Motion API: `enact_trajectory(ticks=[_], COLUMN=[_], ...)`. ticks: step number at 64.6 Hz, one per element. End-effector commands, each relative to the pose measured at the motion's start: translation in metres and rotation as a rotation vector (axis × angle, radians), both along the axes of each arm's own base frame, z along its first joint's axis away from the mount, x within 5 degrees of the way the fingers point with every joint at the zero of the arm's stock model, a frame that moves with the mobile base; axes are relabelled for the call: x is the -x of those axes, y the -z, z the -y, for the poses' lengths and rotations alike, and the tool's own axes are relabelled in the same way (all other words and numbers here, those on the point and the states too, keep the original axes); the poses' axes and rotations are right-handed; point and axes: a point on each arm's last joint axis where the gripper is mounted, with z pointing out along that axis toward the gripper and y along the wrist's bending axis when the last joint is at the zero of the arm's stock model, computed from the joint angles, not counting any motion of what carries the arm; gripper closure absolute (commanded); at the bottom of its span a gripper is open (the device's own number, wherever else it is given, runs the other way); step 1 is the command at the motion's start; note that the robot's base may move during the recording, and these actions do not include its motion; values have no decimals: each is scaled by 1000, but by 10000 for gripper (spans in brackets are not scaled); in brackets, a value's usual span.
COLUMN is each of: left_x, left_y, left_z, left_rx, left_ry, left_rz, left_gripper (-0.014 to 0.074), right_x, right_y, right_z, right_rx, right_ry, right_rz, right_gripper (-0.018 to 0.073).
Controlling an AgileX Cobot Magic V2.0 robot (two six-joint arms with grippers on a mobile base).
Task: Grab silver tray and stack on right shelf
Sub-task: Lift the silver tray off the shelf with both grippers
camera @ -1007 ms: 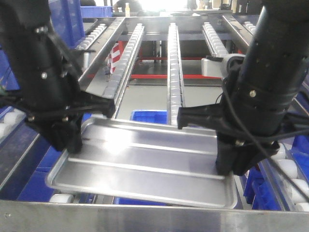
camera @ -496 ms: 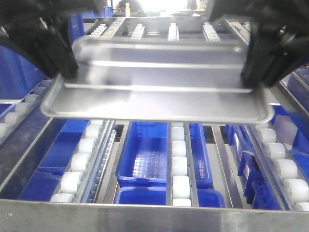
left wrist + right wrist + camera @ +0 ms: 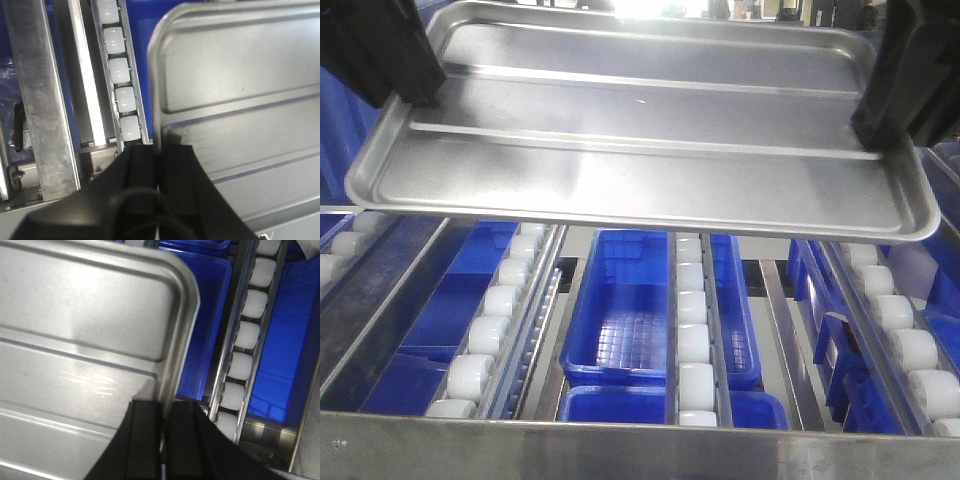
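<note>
Whereas half a second earlier the silver tray (image 3: 640,130) had hung farther off in the front view, it now filled the top of the picture, closer to the camera and larger. The left gripper (image 3: 408,88) gripped its left short rim and the right gripper (image 3: 880,125) its right short rim. Both were black and mostly cut off by the picture's edge. The tray was held in the air between them, its inside turned towards the camera. Beneath the grippers lay the shelf (image 3: 775,330), with a flat steel front bar (image 3: 770,447), rows of white rollers (image 3: 692,340) and blue bins (image 3: 640,310) under the rails. The tray touched none of them.

From the left wrist, two black fingers (image 3: 142,170) stood almost closed, one on each side of the thin rim, near its middle. A row of rollers ran along the gripper's outer side.

From the right wrist, the fingers pinched the rim the same way, with a blue bin and more rollers beyond it.

The tray was shiny and shallow, with rounded corners and two long raised ribs across its bottom.
</note>
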Motion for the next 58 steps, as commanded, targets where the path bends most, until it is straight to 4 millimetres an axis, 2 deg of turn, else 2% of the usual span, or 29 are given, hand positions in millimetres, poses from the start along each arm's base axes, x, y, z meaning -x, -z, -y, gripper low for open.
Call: enact_trajectory(ticks=[1, 58], left_x=[2, 5], left_y=[-16, -13], left_z=[-1, -4], left_rx=[26, -15], left_ry=[26, 18], left_rz=[78, 35], left_gripper=[689, 689], right_x=[-1, -1], right_y=[-20, -20], right_z=[1, 1], right_rx=[-32, -29], right_ry=[-35, -34], right_rz=[109, 106], right_gripper=[503, 503])
